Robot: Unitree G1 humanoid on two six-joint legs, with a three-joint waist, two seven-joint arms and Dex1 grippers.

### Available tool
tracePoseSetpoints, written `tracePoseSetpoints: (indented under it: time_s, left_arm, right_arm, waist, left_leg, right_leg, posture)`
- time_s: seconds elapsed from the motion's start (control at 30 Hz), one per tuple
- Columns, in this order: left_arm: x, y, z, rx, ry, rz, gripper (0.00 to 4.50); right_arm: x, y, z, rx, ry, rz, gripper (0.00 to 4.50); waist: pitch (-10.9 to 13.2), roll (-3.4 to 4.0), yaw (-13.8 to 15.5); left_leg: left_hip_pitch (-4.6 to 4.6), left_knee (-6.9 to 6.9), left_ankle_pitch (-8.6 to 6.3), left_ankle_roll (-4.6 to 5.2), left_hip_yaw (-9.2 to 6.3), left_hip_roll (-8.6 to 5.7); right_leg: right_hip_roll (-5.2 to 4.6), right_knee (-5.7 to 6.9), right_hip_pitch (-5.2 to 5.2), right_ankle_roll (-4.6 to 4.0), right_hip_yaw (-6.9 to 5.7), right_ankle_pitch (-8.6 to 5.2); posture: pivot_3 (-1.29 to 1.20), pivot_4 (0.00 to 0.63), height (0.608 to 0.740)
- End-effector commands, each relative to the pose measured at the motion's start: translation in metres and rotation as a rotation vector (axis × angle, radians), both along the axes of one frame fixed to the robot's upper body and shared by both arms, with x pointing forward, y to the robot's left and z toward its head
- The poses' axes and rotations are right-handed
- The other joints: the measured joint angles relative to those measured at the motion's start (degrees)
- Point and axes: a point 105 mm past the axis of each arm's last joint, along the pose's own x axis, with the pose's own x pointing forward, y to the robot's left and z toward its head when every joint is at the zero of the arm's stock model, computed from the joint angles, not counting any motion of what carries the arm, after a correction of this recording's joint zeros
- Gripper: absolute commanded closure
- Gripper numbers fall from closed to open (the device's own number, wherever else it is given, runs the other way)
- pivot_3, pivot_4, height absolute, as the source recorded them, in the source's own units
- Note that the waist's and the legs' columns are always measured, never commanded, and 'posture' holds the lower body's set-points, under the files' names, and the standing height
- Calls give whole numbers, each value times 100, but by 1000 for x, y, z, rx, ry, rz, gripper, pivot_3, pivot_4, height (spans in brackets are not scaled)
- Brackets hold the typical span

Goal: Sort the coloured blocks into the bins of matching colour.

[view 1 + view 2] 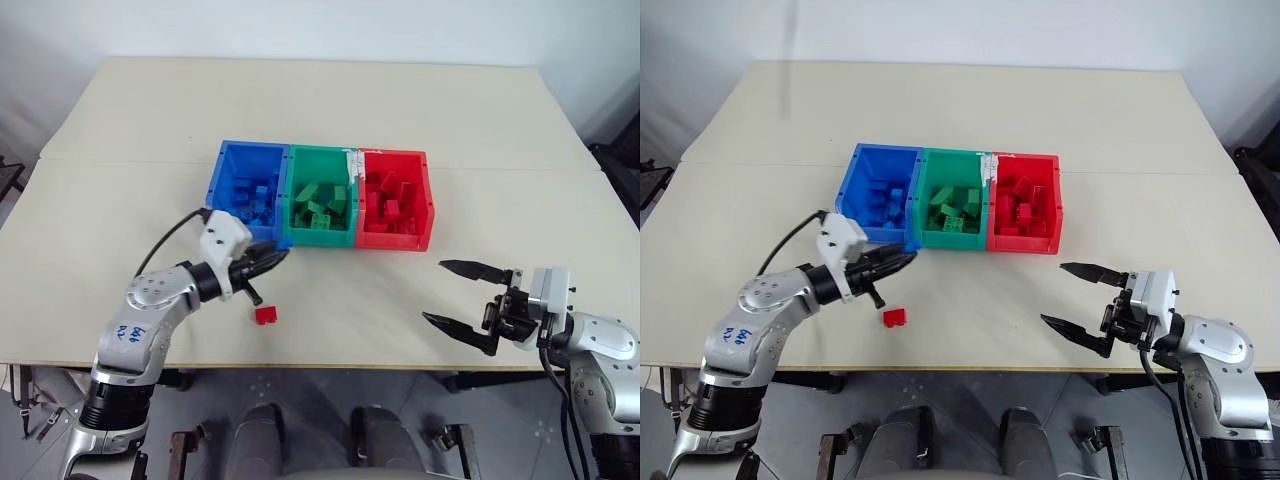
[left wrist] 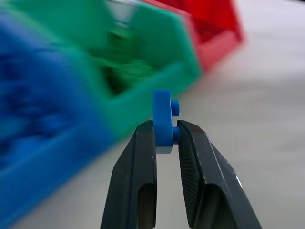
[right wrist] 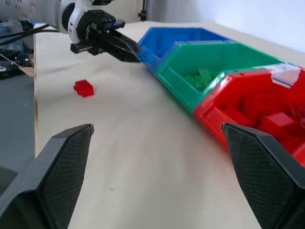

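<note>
Item: blue block (image 2: 163, 121), small and studded; we find it pinched upright between the two black fingers (image 2: 138, 176) of the left gripper (image 1: 270, 262), studs turned toward one finger, its upper half standing clear above the tips. We place that gripper just above the table (image 1: 330, 110), level, its tips close to the front corner where the blue bin (image 1: 250, 190) meets the green bin (image 1: 320, 200); whether they touch the wall we cannot tell. Item: red block (image 1: 265, 315), lying alone on the table near the front edge, just beside and below the left gripper, apart from it. Item: three joined bins in a row at mid-table, blue on the left, green in the middle, red bin (image 1: 395, 205) on the right; we note each already holds a heap of bricks of its own colour, their number too jumbled to count. A strip of white tape (image 1: 352, 163) sits on the rim between green and red. Item: right gripper (image 1: 465, 295), held over the table's front right part, well apart from the bins, its fingers spread wide with nothing between them, pointing toward the left.
</note>
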Motion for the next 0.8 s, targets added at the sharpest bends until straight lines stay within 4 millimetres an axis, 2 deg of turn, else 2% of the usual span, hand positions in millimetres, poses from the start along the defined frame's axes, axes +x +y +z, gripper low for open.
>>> tracePoseSetpoints:
  time_s: [0.03, 0.2, 0.33, 0.37, 0.43, 0.6, 0.73, 0.8]
  left_arm:
    - [12, 25, 40, -111, -145, 133, 4167]
    - [41, 39, 60, -123, -163, 254, 4167]
    - [60, 36, 64, -121, -134, 256, 4167]
    - [61, 34, 65, -118, -130, 237, 3444]
    - [61, 32, 64, -103, -116, 209, 2945]
    - [54, 38, 64, -95, -117, 171, 1349]
    - [40, 63, 57, -64, -107, 189, 90]
    - [24, 78, 53, -38, -124, 158, 35]
  right_arm:
    - [3, 7, 16, 57, -59, 7, 0]
    - [9, 13, 27, 106, -109, -9, 0]
    - [9, 17, 27, 106, -108, -3, 0]
    - [9, 17, 28, 107, -109, -4, 0]
    - [9, 18, 28, 109, -110, -7, 0]
    - [10, 20, 27, 117, -111, -11, 0]
    - [10, 22, 26, 118, -107, 10, 0]
    - [10, 24, 23, 102, -98, 38, 0]
  waist:
    - [0, 0, 2]
    - [0, 0, 29]
    - [0, -1, 31]
    - [0, 0, 30]
    - [0, -1, 16]
    - [0, -1, -16]
    - [0, -1, -31]
    - [0, -1, -47]
  left_leg:
    - [-1, 1, 1, 2, -1, 0]
    - [-1, 0, 3, 3, -3, -3]
    - [-1, -4, 3, 2, -1, -3]
    - [-2, -6, 3, 2, -1, -3]
    - [-2, -6, 3, 1, 1, -3]
    - [-2, -13, 2, -3, 4, 0]
    - [-1, -13, 2, -3, 6, 0]
    - [-1, -14, 1, -4, 7, 3]
  right_leg:
    - [0, 3, 0, 0, -1, 0]
    - [0, 4, 1, 4, -2, 2]
    - [2, 4, -3, 6, -2, 3]
    - [2, 4, -4, 7, -3, 3]
    - [2, 3, -4, 7, -3, 4]
    - [5, 4, -11, 7, -3, 3]
    - [4, 3, -11, 7, -2, 3]
    - [5, 4, -12, 7, -3, 3]
  posture:
    - [0, 150, 740]
    - [0, 150, 740]
    - [0, 150, 740]
    - [0, 150, 740]
    - [0, 150, 740]
    - [0, 150, 740]
    - [0, 150, 740]
    - [0, 150, 740]
